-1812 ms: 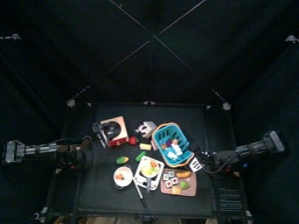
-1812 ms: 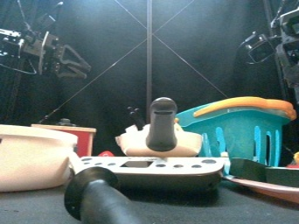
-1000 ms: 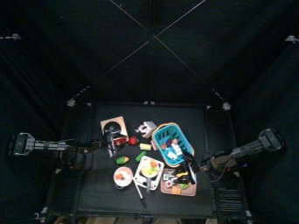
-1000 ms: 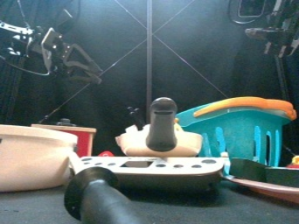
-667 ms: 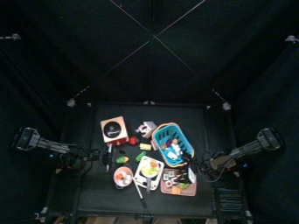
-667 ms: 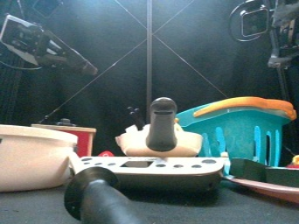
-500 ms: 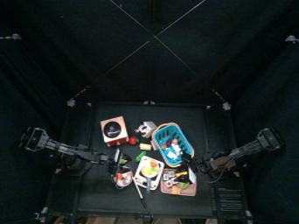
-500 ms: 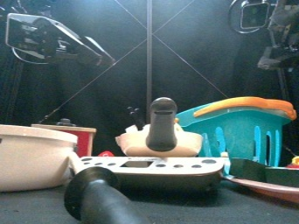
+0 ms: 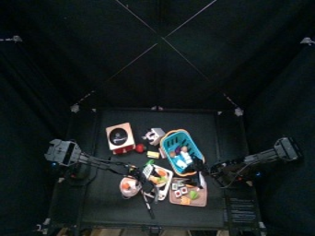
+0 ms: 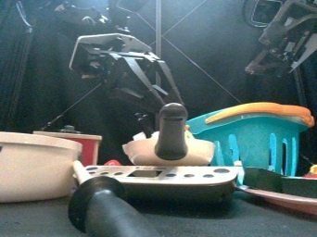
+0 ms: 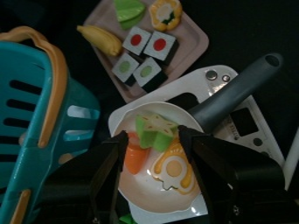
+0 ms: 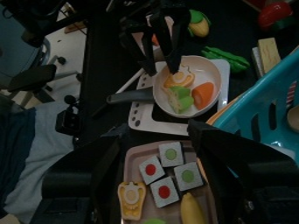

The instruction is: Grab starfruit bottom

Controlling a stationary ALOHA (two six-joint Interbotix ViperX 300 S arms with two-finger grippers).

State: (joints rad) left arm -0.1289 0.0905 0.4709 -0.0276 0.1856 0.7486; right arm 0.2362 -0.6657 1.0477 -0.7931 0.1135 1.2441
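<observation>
Left gripper (image 11: 163,166) jaws are spread wide, one on each side of the white bowl (image 11: 135,118). They hang over it and I can't tell if they touch. The bowl holds a carrot piece (image 11: 138,157), a fried egg (image 11: 173,166) and a green starfruit piece.

Right gripper (image 12: 163,162) jaws are also wide and hold nothing. They straddle the pink tray (image 12: 135,157).

The starfruit (image 11: 166,12) is the green piece in the bowl. It lies between the left jaws, next to the carrot and the egg. From the right wrist it lies beyond the tray, beside the carrot.

No writing is legible; marks on the grey tool (image 11: 251,118) are too small to read.

- The sushi squares (image 11: 149,57) fill the middle of the tray, between the bowl and the yellow flower-shaped piece.
- The bowl's dark grey handle (image 11: 228,87) runs out from its rim, just outside the left gripper's jaws.
- The teal basket (image 11: 35,96) stands right beside the bowl on the opposite side.
- The red box (image 9: 120,136) sits well apart from both grippers.

The bowl and the left gripper sit beyond the right gripper's jaws in the right wrist view.
</observation>
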